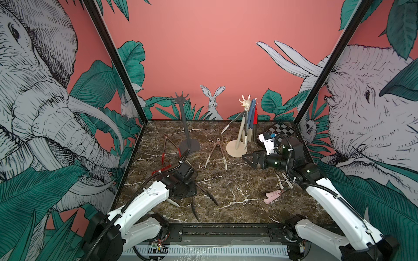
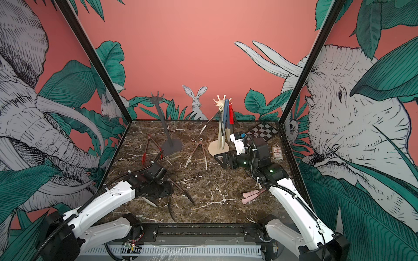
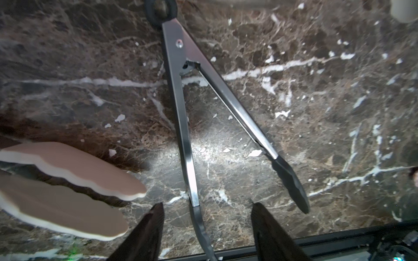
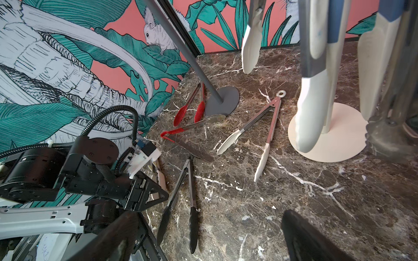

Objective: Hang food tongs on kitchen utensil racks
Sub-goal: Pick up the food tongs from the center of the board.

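Left pincer (image 3: pixel 208 235) part-open, empty, straddling one arm of black-tipped steel V tongs (image 3: pixel 179 108) flat on near-left marble counter (image 3: pixel 316 113). Tongs' long axis far-to-near, hinge far, tips near. Right pincer (image 1: pixel 248 161) wide, empty, by cream hooked pole rack (image 1: pixel 230 151); left arm nearer.

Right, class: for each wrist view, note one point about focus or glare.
Left wrist view: the pale-tipped tongs are blurred, and a glare patch lies on the table between the arms of the black-tipped tongs. Right wrist view: the hanging tongs nearest the lens look soft.
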Robot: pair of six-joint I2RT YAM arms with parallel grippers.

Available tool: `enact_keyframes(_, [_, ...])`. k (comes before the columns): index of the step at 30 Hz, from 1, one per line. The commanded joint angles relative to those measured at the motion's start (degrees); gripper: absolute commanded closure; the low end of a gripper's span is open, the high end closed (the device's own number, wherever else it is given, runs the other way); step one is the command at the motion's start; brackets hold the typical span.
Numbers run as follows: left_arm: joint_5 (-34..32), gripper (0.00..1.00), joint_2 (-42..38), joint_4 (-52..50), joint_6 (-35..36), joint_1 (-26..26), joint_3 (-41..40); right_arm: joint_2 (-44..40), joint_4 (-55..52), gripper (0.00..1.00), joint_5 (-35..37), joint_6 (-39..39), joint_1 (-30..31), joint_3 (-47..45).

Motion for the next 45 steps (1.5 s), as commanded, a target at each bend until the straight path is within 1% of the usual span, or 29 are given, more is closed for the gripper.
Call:
enact_keyframes(1, [-2.1, 0.39, 0.8, 0.5, -2.0, -1.4, -1.3, 0.1, 2.2, 0.01, -0.9, 0.0, 0.4, 0.8])
enact_keyframes(9, [-2.8, 0.51, 3.6, 4.5, -2.5, -1.8, -3.9, 0.3, 1.8, 0.01, -2.0, 0.0, 0.5, 1.0])
enact_keyframes(15, [-4.8, 0.58, 5.6, 4.6, -1.8, -1.8, -3.6, 0.1, 1.8, 0.01, -2.7, 0.1, 0.6, 0.2])
enact_keyframes(25, [-5.4, 0.68, 9.5, 5.4, -0.6, -1.8, -3.2, -0.2, 2.2, 0.01, -3.4, 0.5, 0.6, -0.9])
enact_keyframes(28, [-5.3, 0.73, 10.1, 6.0, -0.4, -1.8, -3.2, -0.3, 2.4, 0.01, -3.4, 0.5, 0.6, -1.1])
enact_keyframes(32, [-4.6, 0.82, 11.2, 6.9, -0.1, -1.8, -3.5, -0.5, 2.5, 0.01, -3.4, 0.4, 0.6, -1.4])
enact_keyframes(41, [-5.6, 0.9, 9.6, 6.0, 1.6, -1.9, -2.7, -1.0, 2.7, 0.01, -3.2, 0.0, 0.5, -1.9])
enact_keyframes(45, [-6.7, 0.92, 8.4, 4.2, 3.1, -1.9, -0.7, -1.2, 2.7, 0.01, -3.3, -0.2, 0.6, -2.0])
